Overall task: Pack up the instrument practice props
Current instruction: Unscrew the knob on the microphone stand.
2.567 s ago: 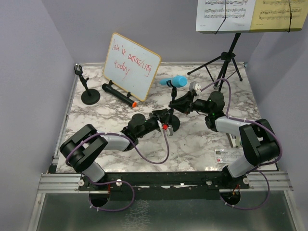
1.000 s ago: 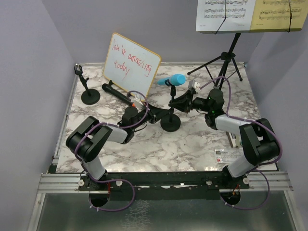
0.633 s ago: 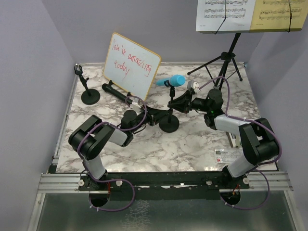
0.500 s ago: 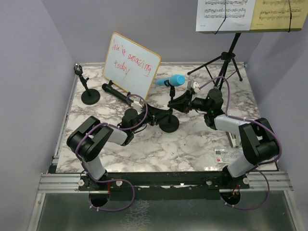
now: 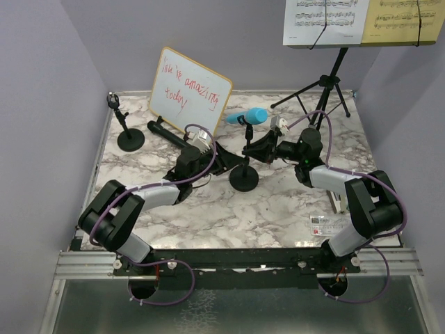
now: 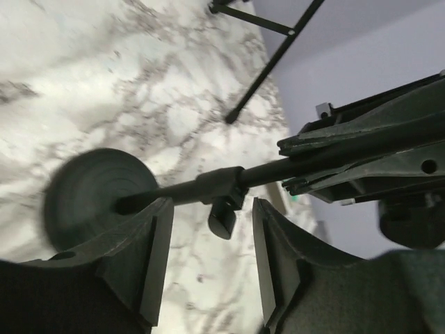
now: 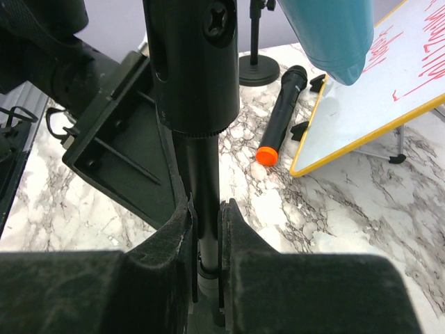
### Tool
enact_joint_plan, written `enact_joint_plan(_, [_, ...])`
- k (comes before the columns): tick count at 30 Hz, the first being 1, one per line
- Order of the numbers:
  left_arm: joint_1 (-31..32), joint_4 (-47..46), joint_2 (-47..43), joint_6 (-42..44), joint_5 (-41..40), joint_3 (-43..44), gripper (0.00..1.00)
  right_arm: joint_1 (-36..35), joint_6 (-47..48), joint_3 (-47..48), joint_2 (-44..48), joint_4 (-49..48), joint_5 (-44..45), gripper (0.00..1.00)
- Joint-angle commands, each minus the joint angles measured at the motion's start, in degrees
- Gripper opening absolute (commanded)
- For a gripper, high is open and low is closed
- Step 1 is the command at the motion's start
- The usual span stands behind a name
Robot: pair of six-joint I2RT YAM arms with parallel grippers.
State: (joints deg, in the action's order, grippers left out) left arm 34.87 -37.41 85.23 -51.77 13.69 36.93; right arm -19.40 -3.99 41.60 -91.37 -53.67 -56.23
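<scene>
Right gripper point(image 7: 206, 229) pinches the thin upright stem of the small black round-based mic holder point(image 5: 245, 182) carrying the blue microphone point(image 5: 252, 116), while the open, empty left gripper point(image 6: 208, 226) straddles the small knob on that stem nearer its base

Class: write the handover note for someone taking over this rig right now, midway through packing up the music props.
Grippers: the left pincer is open, fingers either side of the knob on the holder post, not gripping. The right pincer is shut on that post, higher up.
Things: the blue mic sits in that holder's clip. The black mic lies in front of the whiteboard. The second holder stands far left. The stand is upright at back right, with both sheets on it.
Done: nothing visibly packed.
Left: everything, probably the blue mic and its holder first.
</scene>
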Motion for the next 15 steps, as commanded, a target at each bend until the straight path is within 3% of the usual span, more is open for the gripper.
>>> enact_joint_plan(1, [0.2,8.0,-3.7,23.2,-5.4,1.6,0.61,0.7,1.4,-1.2,-2.1,6.8,2.9,0.01])
enact_joint_plan(9, [3.2,7.2,-7.6,46.8,-7.2,0.1,0.68,0.8,1.4,-1.0,-2.2,6.8,2.4,0.00])
enact_joint_plan(15, [5.8,-2.9,-10.0,63.2,-3.9,-5.8,0.71,0.7,1.4,-1.1,-2.2,6.9,2.2,0.00])
